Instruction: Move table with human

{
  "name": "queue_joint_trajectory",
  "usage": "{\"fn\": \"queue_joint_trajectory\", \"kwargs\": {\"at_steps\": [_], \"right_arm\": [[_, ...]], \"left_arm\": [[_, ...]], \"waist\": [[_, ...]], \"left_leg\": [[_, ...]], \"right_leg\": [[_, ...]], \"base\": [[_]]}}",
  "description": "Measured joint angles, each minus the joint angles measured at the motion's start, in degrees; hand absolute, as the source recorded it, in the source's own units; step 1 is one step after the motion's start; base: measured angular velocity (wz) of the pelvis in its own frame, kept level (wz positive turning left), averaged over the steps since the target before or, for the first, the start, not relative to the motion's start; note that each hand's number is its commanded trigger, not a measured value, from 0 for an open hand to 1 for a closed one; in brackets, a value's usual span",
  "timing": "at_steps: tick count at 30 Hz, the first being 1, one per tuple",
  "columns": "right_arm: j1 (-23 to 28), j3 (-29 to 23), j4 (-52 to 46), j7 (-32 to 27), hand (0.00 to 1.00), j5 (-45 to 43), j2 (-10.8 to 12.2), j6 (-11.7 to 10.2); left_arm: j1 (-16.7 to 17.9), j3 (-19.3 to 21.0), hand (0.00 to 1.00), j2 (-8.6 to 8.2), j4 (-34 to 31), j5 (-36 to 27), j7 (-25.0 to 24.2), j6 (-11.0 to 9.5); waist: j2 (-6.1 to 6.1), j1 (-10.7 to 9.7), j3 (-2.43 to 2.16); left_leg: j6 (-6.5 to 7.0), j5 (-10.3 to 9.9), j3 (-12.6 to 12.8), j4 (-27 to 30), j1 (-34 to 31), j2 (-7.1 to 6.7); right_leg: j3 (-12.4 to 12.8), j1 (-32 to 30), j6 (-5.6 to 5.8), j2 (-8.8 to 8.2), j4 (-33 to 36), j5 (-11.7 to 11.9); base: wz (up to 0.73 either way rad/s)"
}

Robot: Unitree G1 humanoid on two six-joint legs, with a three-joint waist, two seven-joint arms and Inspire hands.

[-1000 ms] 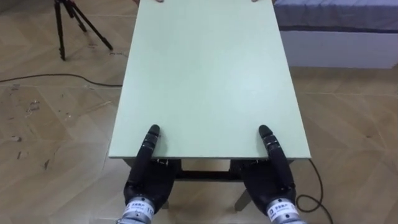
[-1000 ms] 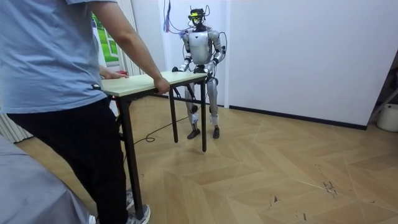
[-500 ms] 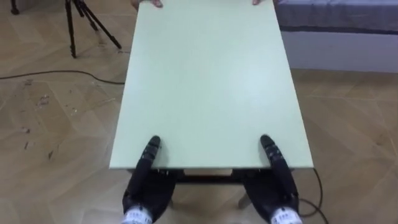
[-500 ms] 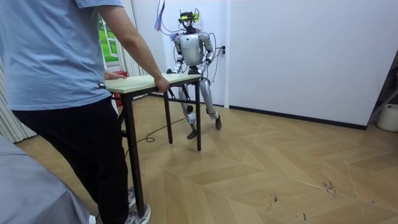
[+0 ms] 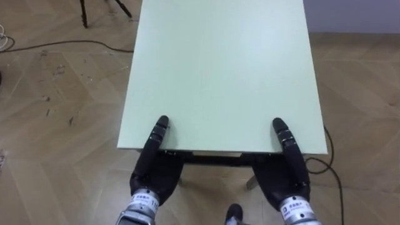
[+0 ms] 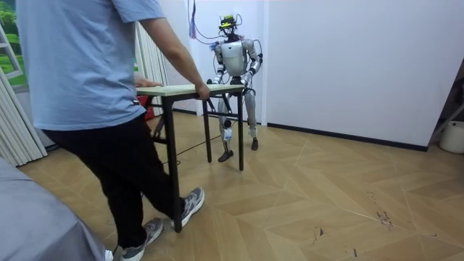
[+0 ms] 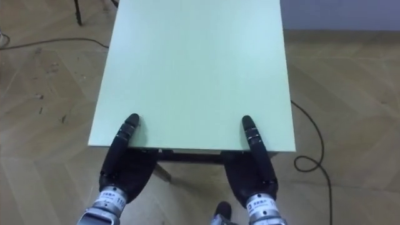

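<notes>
I held the table point(image 5: 219, 69) at its near edge, left hand point(image 5: 153, 176) by the left corner, right hand point(image 5: 284, 178) by the right, thumbs on top; whether they clamped it I couldn't tell. Best to hold it level, pacing the person point(image 6: 94, 94) at the far edge.

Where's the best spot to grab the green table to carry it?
Probably the short edge of the table, coming from its end, one hand near each corner. The top is flat and thin there, and a wide hold keeps it level. The left robot hand and right robot hand sit so.
</notes>
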Motion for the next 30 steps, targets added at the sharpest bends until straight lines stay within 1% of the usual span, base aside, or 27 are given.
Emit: {"fn": "queue_joint_trajectory", "kwargs": {"at_steps": [1,2,3,4,5,6,7,8,9,10,11,12,13,14,15,16,17,18,20,22,23,25,26,27,28,29,30], "right_arm": [[0.0,-0.4,0.4,0.0,1.00,-0.3,0.1,0.6],[-0.1,-1.1,0.4,-0.1,1.00,-0.5,0.2,1.7],[0.7,-1.6,0.6,-0.1,1.00,-0.5,0.1,2.1],[1.5,-1.7,0.6,-0.1,1.00,-0.3,0.2,2.3],[2.9,-2.2,0.6,-0.1,1.00,0.5,0.3,2.5],[3.7,-2.2,0.6,0.0,1.00,0.8,0.2,2.3],[4.0,-2.1,0.6,0.1,1.00,0.9,0.2,2.2],[4.2,-1.8,0.6,0.3,1.00,0.8,0.2,1.5],[4.2,-1.5,0.4,0.3,1.00,0.8,0.0,1.0],[4.0,-1.3,0.3,0.3,1.00,0.7,-0.1,1.0],[3.9,-1.2,0.1,0.3,1.00,0.8,-0.2,0.8],[3.9,-0.4,-0.5,0.3,1.00,0.8,-0.2,0.0],[3.6,-0.2,-0.6,0.3,1.00,0.8,-0.2,-0.3],[2.9,0.1,-0.6,0.3,1.00,1.1,-0.5,-0.4],[2.7,0.2,-0.6,0.3,1.00,1.3,-0.7,-0.3],[2.7,0.1,-0.7,0.3,1.00,1.3,-0.2,-0.3],[2.7,0.2,-0.7,0.3,1.00,1.1,0.1,-0.3],[2.6,0.4,-0.8,0.3,1.00,1.0,0.3,-0.3],[2.3,0.4,-0.9,0.3,1.00,0.7,0.2,-0.4],[2.3,0.5,-0.9,0.4,1.00,0.5,0.3,-0.8],[2.3,0.7,-0.9,0.4,1.00,0.6,0.5,-0.9],[1.7,0.8,-0.8,0.5,1.00,0.4,1.5,-0.8],[1.4,0.9,-0.8,0.5,1.00,0.4,1.6,-0.7],[0.6,1.2,-0.4,0.6,1.00,0.4,1.7,-0.9],[0.2,1.3,0.0,0.7,1.00,0.5,2.1,-0.9],[-0.5,1.3,1.0,0.9,1.00,0.5,3.0,-0.9],[-0.7,1.3,1.5,0.9,1.00,0.5,3.7,-0.8]], "left_arm": [[0.0,0.0,1.00,-0.01,0.3,-0.1,0.0,0.1],[0.1,0.0,1.00,-0.02,0.5,-0.5,0.0,0.2],[0.0,0.0,1.00,-0.22,1.2,-0.4,0.0,0.8],[-0.1,-0.2,1.00,-0.14,1.5,-0.4,0.0,1.2],[0.0,-0.7,1.00,0.22,1.8,-0.3,0.0,1.8],[0.0,-1.4,1.00,0.61,1.8,-0.3,0.0,2.1],[0.0,-1.6,1.00,0.67,1.8,-0.3,0.0,2.2],[0.3,-1.8,1.00,0.77,1.8,-0.3,0.0,2.2],[0.5,-1.7,1.00,0.70,1.6,-0.3,-0.1,2.2],[0.5,-1.4,1.00,0.49,1.6,-0.3,-0.1,2.4],[0.4,-1.1,1.00,0.48,1.4,-0.2,-0.1,2.5],[0.4,-0.8,1.00,0.45,0.8,0.2,-0.2,2.6],[0.4,-0.7,1.00,0.28,0.6,0.3,-0.2,2.5],[0.5,-0.4,1.00,0.15,0.5,0.6,-0.2,2.4],[0.7,-0.4,1.00,0.15,-0.1,0.5,-0.2,2.4],[0.8,-0.4,1.00,0.39,-0.7,0.6,-0.2,2.3],[0.7,-0.4,1.00,0.70,-0.9,0.6,-0.2,2.2],[0.7,-0.1,1.00,1.09,-1.2,0.8,-0.2,2.2],[0.6,0.2,1.00,1.13,-1.3,1.3,-0.2,2.2],[0.7,0.4,1.00,1.12,-1.6,1.4,-0.1,2.2],[0.7,0.6,1.00,1.21,-1.9,1.5,-0.2,2.2],[0.5,1.8,1.00,1.19,-2.4,2.6,-0.2,2.5],[0.4,2.2,1.00,1.20,-2.7,2.7,-0.2,2.6],[0.2,2.8,1.00,1.29,-2.9,3.0,-0.2,2.9],[-0.1,3.0,1.00,1.40,-2.9,3.2,-0.2,3.0],[-0.4,3.9,1.00,1.39,-2.9,3.8,0.0,3.3],[-0.4,4.0,1.00,1.04,-2.8,4.7,0.3,3.4]], "waist": [[-0.29,-0.2,-0.04],[-0.49,-0.4,0.09],[0.02,-0.7,0.36],[0.07,-1.0,0.40],[-0.16,-1.7,0.35],[-0.52,-1.8,0.34],[-0.57,-1.6,0.32],[-0.61,-1.0,0.30],[-0.72,0.0,0.23],[-0.91,0.6,0.13],[-1.07,0.9,0.12],[-1.97,2.0,0.11],[-2.24,2.6,0.22],[-1.92,3.8,0.16],[-1.96,4.3,0.20],[-2.78,4.3,0.24],[-3.38,3.9,0.24],[-4.43,3.5,0.19],[-4.75,3.7,0.20],[-4.74,4.3,0.21],[-4.83,4.7,0.26],[-5.19,4.9,0.24],[-5.20,4.8,0.27],[-5.16,4.8,0.34],[-5.28,4.8,0.49],[-5.25,4.5,0.92],[-5.15,4.2,0.98]], "left_leg": [[0.74,0.0,0.4,1.2,-1.1,-0.53],[2.32,0.3,1.6,3.1,-3.4,-1.01],[2.80,0.4,5.6,4.8,-4.5,0.47],[2.99,0.7,7.2,5.0,-4.6,1.23],[3.28,1.7,9.5,4.7,-4.8,2.14],[3.55,2.8,11.6,4.3,-5.3,2.44],[3.84,3.2,12.4,4.3,-5.6,2.50],[4.45,3.7,14.1,4.3,-6.3,2.43],[4.94,3.9,15.1,4.8,-7.1,2.06],[5.27,4.1,15.5,5.7,-8.4,1.77],[5.37,4.0,15.6,6.5,-9.3,1.71],[5.49,4.0,16.6,8.0,-10.9,1.69],[5.48,4.0,16.6,9.0,-11.6,1.81],[5.33,4.6,14.5,9.9,-13.2,1.99],[4.93,5.4,11.7,9.6,-14.0,2.05],[4.90,6.2,10.7,9.0,-14.5,2.01],[5.05,6.5,10.8,8.9,-14.9,1.99],[5.27,6.7,10.8,8.9,-15.6,2.11],[5.30,6.7,10.5,9.4,-16.5,2.15],[5.35,6.8,9.6,9.4,-17.1,2.26],[5.35,6.8,8.1,9.3,-17.6,2.17],[5.43,6.8,7.9,10.3,-19.7,2.28],[5.43,6.8,7.9,11.0,-20.5,2.47],[5.43,6.8,7.7,12.7,-22.2,3.07],[5.42,6.8,7.6,14.0,-22.9,3.19],[5.42,6.8,7.4,17.8,-24.8,4.50],[5.41,6.8,6.6,19.0,-25.3,5.18]], "right_leg": [[1.2,0.1,2.70,-0.28,-1.6,1.8],[3.8,0.3,9.00,-0.85,-4.1,5.5],[5.7,-0.4,7.91,-1.18,2.1,2.4],[6.2,-0.9,6.52,-1.57,8.2,-1.9],[6.4,-1.1,6.38,-2.90,19.2,-9.7],[6.7,-0.3,6.52,-4.07,28.9,-16.0],[6.8,0.7,6.83,-4.64,32.6,-18.2],[7.3,3.5,7.34,-5.81,38.4,-21.5],[8.0,7.4,7.76,-7.28,41.5,-22.9],[8.3,11.9,8.00,-8.82,41.9,-23.0],[8.5,14.0,8.44,-9.21,41.6,-22.5],[9.5,17.5,9.47,-9.70,39.5,-21.7],[9.9,18.3,10.87,-9.49,37.4,-22.8],[9.6,18.3,11.59,-7.94,34.7,-23.6],[9.9,18.7,11.61,-6.68,32.4,-23.6],[9.7,19.1,12.09,-6.26,30.5,-23.9],[9.7,19.1,12.28,-6.23,29.9,-24.4],[9.8,19.1,12.31,-6.42,28.7,-25.3],[9.6,19.2,12.31,-6.43,26.5,-25.7],[9.7,19.4,12.10,-5.99,23.6,-25.9],[9.7,20.1,11.84,-5.54,20.7,-26.5],[9.0,22.3,11.03,-4.54,12.8,-28.5],[8.5,22.9,11.00,-4.37,10.8,-28.6],[7.6,24.2,10.99,-3.51,7.1,-28.6],[7.4,25.0,10.98,-3.02,5.2,-28.5],[7.5,26.8,10.98,-1.84,2.1,-28.5],[7.9,28.1,10.96,-0.69,0.2,-28.6]], "base": [[-0.10],[0.11],[0.28],[0.57],[0.58],[0.48],[0.12],[-0.21],[-0.36],[-0.30],[-0.27],[-0.27],[-0.51],[-0.50],[-0.36],[-0.07],[0.09],[0.04],[-0.23],[-0.40],[-0.31],[-0.17],[-0.03],[-0.04],[0.04],[0.12],[0.20]]}}
